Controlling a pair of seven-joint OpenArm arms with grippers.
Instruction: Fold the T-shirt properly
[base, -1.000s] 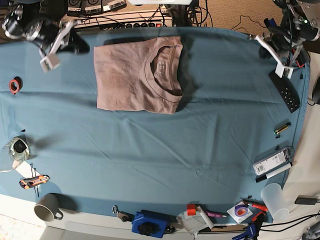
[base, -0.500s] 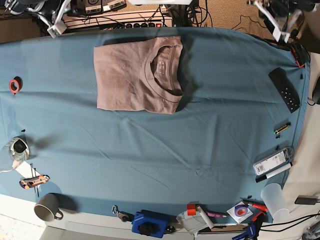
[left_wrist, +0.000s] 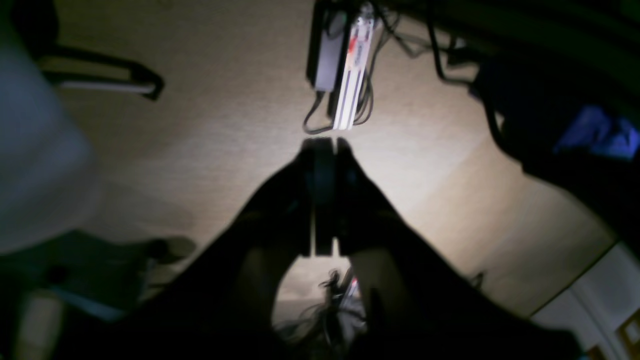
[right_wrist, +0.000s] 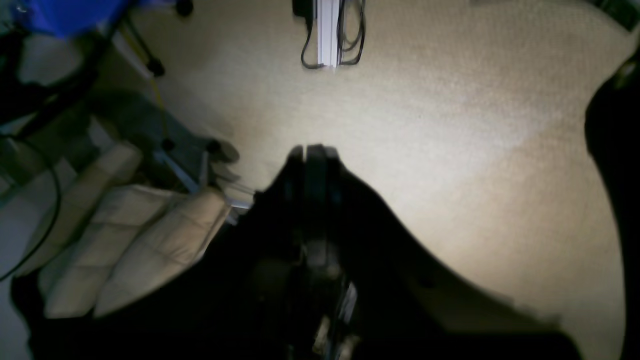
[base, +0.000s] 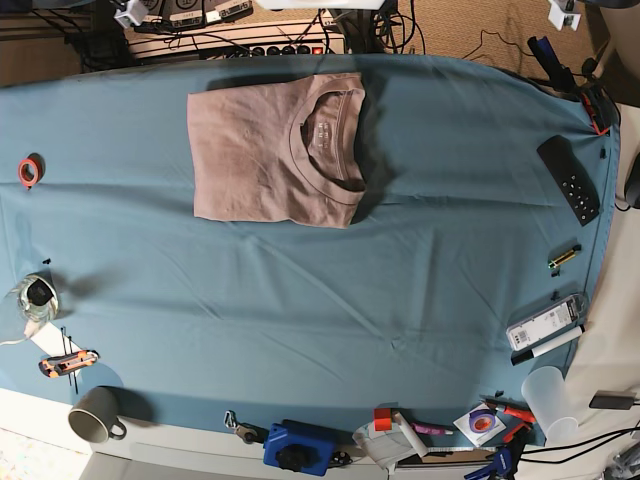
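Currently, the mauve cotton T-shirt (base: 275, 150) lies folded, collar up, on the teal-covered counter (base: 400, 280). Left gripper (left_wrist: 322, 150) and right gripper (right_wrist: 312, 152) fingers are pressed together, empty, over beige carpet (right_wrist: 450, 125).

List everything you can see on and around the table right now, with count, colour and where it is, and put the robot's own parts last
T-shirt: one, mauve, folded, far middle of the table cloth.
Table cloth: one, teal-blue, covers the table.
Tape roll: one, red, left edge.
Mug: one, grey, near left corner.
Remote: one, black, right edge.
Plastic cup: one, clear, near right corner.
Blue box: one, near edge, middle.
Marker: one, black and white, right side.
Power strip: one, white, floor beyond the far edge.
Left end effector: one, dark, over beige floor, closed.
Right end effector: one, dark, over beige floor, closed.
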